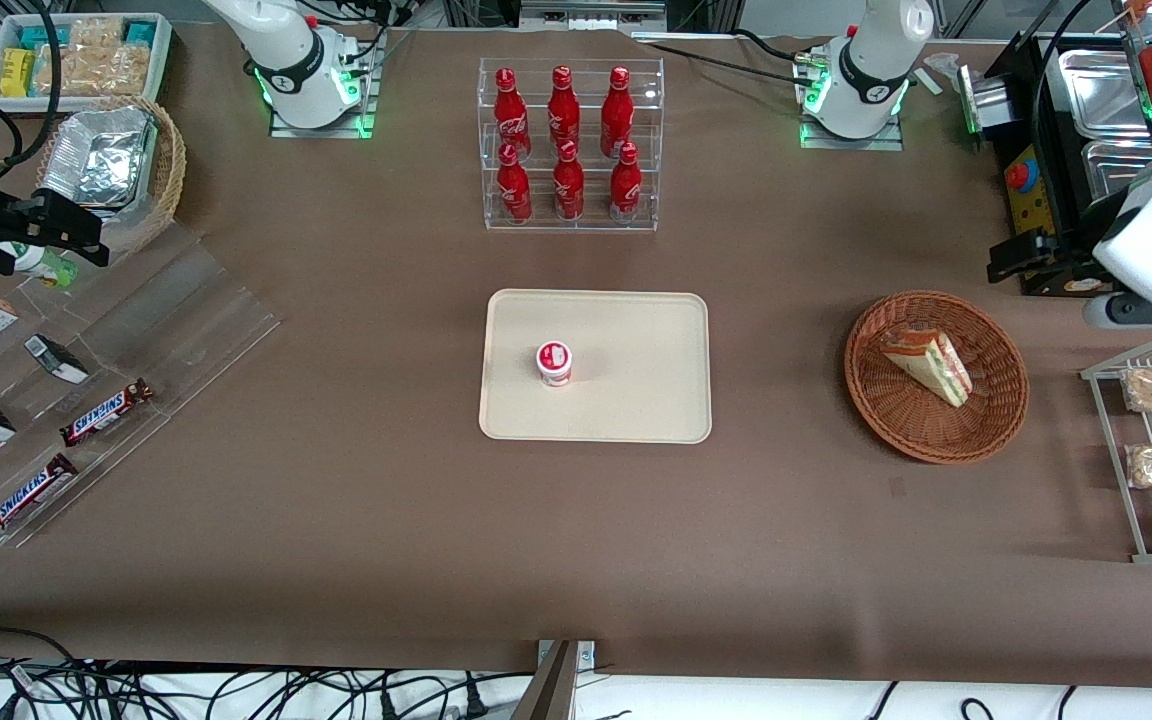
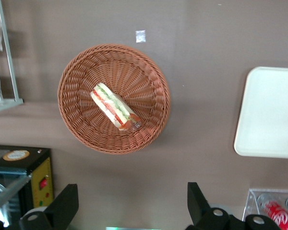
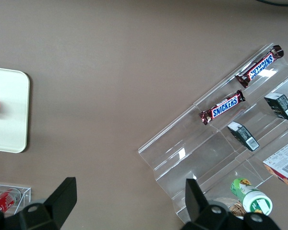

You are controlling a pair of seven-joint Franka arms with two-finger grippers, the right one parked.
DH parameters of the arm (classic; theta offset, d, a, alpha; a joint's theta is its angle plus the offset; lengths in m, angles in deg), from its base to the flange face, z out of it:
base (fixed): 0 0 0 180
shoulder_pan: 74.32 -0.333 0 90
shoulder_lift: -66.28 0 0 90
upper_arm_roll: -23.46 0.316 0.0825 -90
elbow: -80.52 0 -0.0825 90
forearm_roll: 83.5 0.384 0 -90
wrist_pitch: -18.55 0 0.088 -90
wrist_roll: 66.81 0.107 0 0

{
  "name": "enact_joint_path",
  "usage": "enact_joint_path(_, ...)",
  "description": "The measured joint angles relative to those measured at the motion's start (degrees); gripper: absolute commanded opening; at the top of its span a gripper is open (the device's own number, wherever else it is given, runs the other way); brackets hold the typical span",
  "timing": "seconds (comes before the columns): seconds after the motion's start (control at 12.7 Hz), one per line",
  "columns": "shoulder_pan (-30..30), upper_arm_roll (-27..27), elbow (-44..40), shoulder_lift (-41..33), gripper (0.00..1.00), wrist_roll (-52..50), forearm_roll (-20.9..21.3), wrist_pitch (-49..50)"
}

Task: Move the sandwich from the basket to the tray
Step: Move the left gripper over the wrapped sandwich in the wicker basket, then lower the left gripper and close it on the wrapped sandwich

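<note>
Tray (image 1: 636,400) comes first, a small red-lidded cup (image 1: 554,362) on it; next the basket (image 1: 986,425) holding your sandwich (image 1: 926,363). Your gripper (image 2: 129,203) hangs above, jaws wide and empty; the wedge's long axis runs diagonally to them.

In the middle of the front frame the tray (image 1: 636,330) lies on the worktop (image 1: 336,520) with a small cup (image 1: 554,362) standing on it. The bottle rack (image 1: 571,150) stands farther from the camera, at the frame's top middle. Toward the working arm's end, well apart from the tray, the sandwich (image 1: 926,365) lies in the basket (image 1: 896,420); the claw (image 2: 132,203) hangs spread wide above the worktop near it, farther from the camera.
</note>
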Motion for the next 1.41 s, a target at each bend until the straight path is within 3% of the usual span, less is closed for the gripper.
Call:
enact_joint_path(0.94,-4.69,0.07,25.29,0.15,1.0,-19.67,0.09,-29.6)
enact_joint_path(1.41,-4.68,-0.42,35.72,0.16,1.0,-28.05,5.55,-43.48)
